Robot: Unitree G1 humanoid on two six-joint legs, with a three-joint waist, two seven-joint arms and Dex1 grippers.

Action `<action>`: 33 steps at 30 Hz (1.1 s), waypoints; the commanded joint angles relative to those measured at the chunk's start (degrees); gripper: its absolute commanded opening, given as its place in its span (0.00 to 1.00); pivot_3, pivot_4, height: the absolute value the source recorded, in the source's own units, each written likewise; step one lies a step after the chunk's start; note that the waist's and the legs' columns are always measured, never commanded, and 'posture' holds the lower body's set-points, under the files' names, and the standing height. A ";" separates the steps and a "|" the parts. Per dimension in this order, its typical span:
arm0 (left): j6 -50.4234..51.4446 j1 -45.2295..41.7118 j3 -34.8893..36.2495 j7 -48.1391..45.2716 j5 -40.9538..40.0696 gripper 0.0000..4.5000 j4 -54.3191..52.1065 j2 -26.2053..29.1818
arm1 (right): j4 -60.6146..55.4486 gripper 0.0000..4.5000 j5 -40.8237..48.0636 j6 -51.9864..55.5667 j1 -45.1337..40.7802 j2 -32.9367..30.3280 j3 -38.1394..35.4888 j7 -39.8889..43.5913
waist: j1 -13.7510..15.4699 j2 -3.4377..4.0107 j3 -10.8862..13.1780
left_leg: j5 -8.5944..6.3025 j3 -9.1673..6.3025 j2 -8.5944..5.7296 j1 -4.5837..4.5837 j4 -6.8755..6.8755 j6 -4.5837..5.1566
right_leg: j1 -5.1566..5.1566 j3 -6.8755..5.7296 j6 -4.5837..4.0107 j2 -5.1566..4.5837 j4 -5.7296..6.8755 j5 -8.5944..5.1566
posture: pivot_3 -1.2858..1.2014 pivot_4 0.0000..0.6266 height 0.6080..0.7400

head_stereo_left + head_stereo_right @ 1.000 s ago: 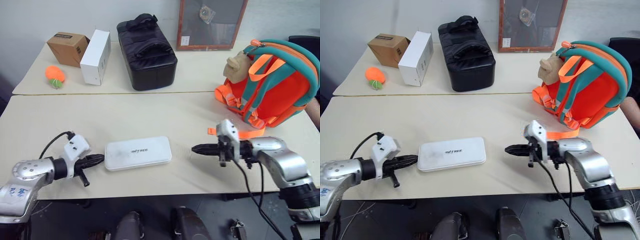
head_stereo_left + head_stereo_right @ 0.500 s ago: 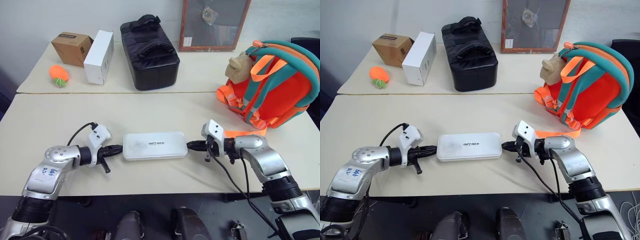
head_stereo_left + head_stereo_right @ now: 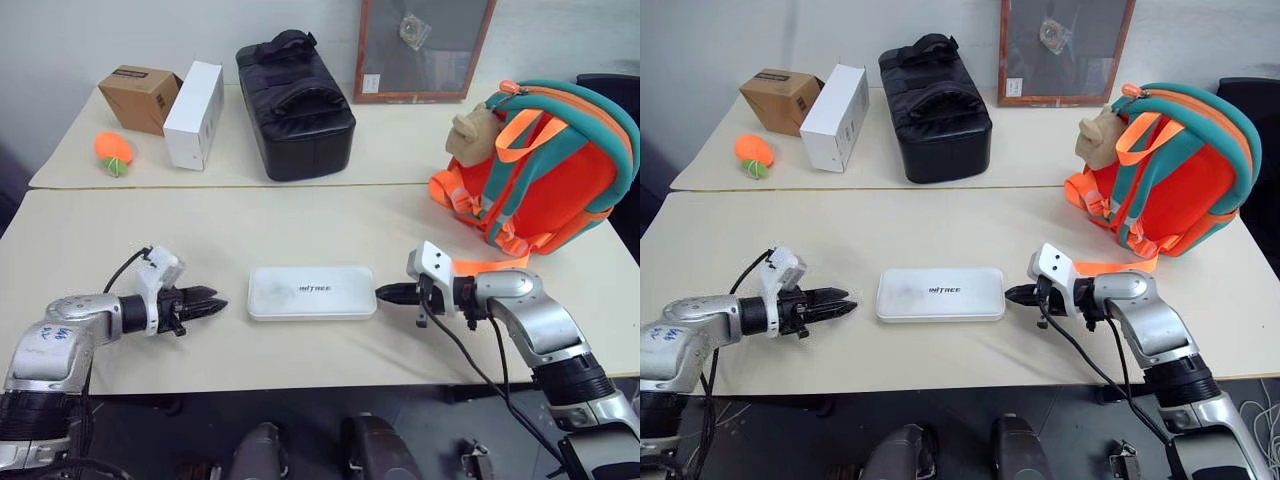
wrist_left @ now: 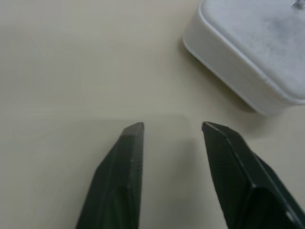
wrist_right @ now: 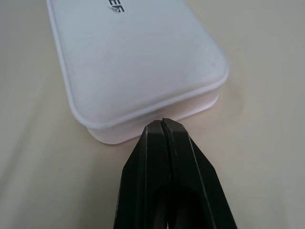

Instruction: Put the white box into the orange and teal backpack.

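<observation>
The white box (image 3: pixel 311 292) lies flat on the near table, its dark lettering facing up. My left gripper (image 3: pixel 214 303) is open and sits a short gap off the box's left end; in the left wrist view its two fingers (image 4: pixel 125 176) stand apart with the white box (image 4: pixel 257 52) ahead of them. My right gripper (image 3: pixel 383 293) is shut, and its tip touches the box's right end (image 5: pixel 152 121). The orange and teal backpack (image 3: pixel 540 165) stands upright at the far right of the table, a tan plush toy (image 3: pixel 475 135) on its left side.
On the back table are a brown cardboard box (image 3: pixel 138 97), a white carton (image 3: pixel 192 100), a black padded bag (image 3: pixel 293 103), an orange ball (image 3: pixel 112 151) and a framed board (image 3: pixel 424 45). An orange strap (image 3: pixel 480 267) trails from the backpack towards my right arm.
The left gripper has backed off the box's left end and opened. The right gripper stays shut against the right end. Over the second the box slid right.
</observation>
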 commanded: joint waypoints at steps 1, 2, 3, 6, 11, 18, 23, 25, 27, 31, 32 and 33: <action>7.04 -1.56 0.66 -1.24 -4.53 0.76 0.63 0.03 | 0.32 0.00 -0.75 -2.48 -0.92 -0.61 -0.41 0.84 | 0.02 0.00 0.00 | 0.02 0.00 0.00 0.00 -0.01 -0.04 | 0.00 0.00 0.00 0.00 0.00 0.00 | 0.52 0.24 1.00; 6.50 -2.00 -0.62 -1.31 -3.93 0.82 0.55 -0.05 | 0.62 0.00 -0.99 -2.73 -0.99 -0.53 -0.36 0.87 | 0.03 0.00 0.00 | 0.05 0.00 0.00 0.00 0.00 -0.09 | 0.00 0.00 0.00 0.00 0.00 0.00 | 0.52 0.24 1.00; 6.98 -3.20 -1.29 -1.04 -3.96 0.89 1.16 -0.63 | 0.87 0.00 -1.08 -2.59 -1.04 -0.42 -0.37 0.87 | 0.05 0.00 0.00 | 0.06 0.00 -0.01 0.00 0.00 -0.10 | 0.00 0.00 0.00 0.00 0.00 0.00 | 0.52 0.24 1.00; 11.19 -8.44 -0.90 0.60 -5.56 0.99 5.69 -3.20 | 1.59 0.00 -1.17 -2.75 -1.12 -0.18 -0.40 1.18 | 0.90 0.00 0.00 | 0.07 -0.01 -0.05 0.00 0.08 -0.09 | 0.03 -0.01 0.00 -0.01 0.03 0.00 | 0.52 0.24 1.00; 11.87 -13.59 -3.43 -0.11 -5.32 0.99 10.37 -6.55 | 2.38 0.00 -1.76 -3.77 -1.13 -0.02 -0.10 1.80 | 1.31 -0.01 0.00 | 0.06 0.00 -0.04 -0.02 0.20 -0.10 | 0.02 -0.01 0.01 0.00 0.07 0.00 | 0.52 0.24 1.00; 14.76 -17.53 -14.51 -2.61 -3.42 0.99 10.28 -9.99 | 2.43 0.00 -1.95 -4.58 -0.98 0.70 -0.33 1.29 | 1.39 -0.01 -0.01 | 0.01 0.00 -0.02 -0.06 0.52 -0.09 | 0.09 0.00 0.02 0.01 0.14 0.01 | 0.52 0.24 1.00; 15.06 -24.69 -17.01 -1.67 -3.48 0.99 14.21 -17.21 | 1.41 0.00 -1.46 -4.88 0.35 0.45 -0.91 0.97 | 2.23 0.01 -0.01 | -0.02 -0.04 -0.05 -0.08 0.63 -0.06 | 0.15 -0.03 0.03 0.00 0.14 0.01 | 0.52 0.24 1.00; 15.33 -28.08 -16.50 -1.70 -3.32 0.99 17.22 -19.55 | 0.67 0.00 -1.40 -4.91 1.23 0.29 -1.04 0.90 | 2.53 -0.02 -0.02 | -0.05 -0.04 -0.08 -0.18 0.75 0.02 | 0.12 -0.02 0.13 0.00 0.10 0.07 | 0.52 0.24 1.00; 16.01 -31.63 -15.55 -1.76 -3.46 0.99 20.73 -21.38 | 0.05 0.00 -1.51 -5.01 2.20 0.21 -1.20 0.81 | 2.70 -0.03 -0.02 | -0.06 -0.01 -0.08 -0.19 0.77 0.04 | 0.12 0.02 0.17 0.01 0.08 0.09 | 0.52 0.24 1.00; 14.17 -34.35 -15.79 -2.90 -2.14 0.99 23.96 -21.66 | -0.96 0.00 -2.17 -5.33 3.84 0.05 -1.47 0.61 | 2.64 -0.03 -0.02 | -0.06 0.00 -0.07 -0.21 0.77 0.04 | 0.10 0.02 0.18 0.03 0.07 0.09 | 0.52 0.24 1.00; 14.64 -34.63 -15.28 -3.58 -2.77 0.96 24.41 -21.54 | -1.11 0.00 -2.22 -5.28 4.01 0.08 -1.54 0.51 | 2.55 -0.03 -0.02 | -0.06 0.00 -0.06 -0.20 0.77 0.04 | 0.10 0.02 0.18 0.03 0.07 0.09 | 0.52 0.24 1.00; 15.61 -34.64 -14.75 -4.61 -3.73 0.91 24.38 -21.10 | -1.25 0.00 -2.26 -5.24 4.17 0.13 -1.62 0.38 | 2.37 -0.03 -0.02 | -0.06 0.00 -0.06 -0.20 0.75 0.04 | 0.09 0.03 0.18 0.03 0.07 0.09 | 0.52 0.24 1.00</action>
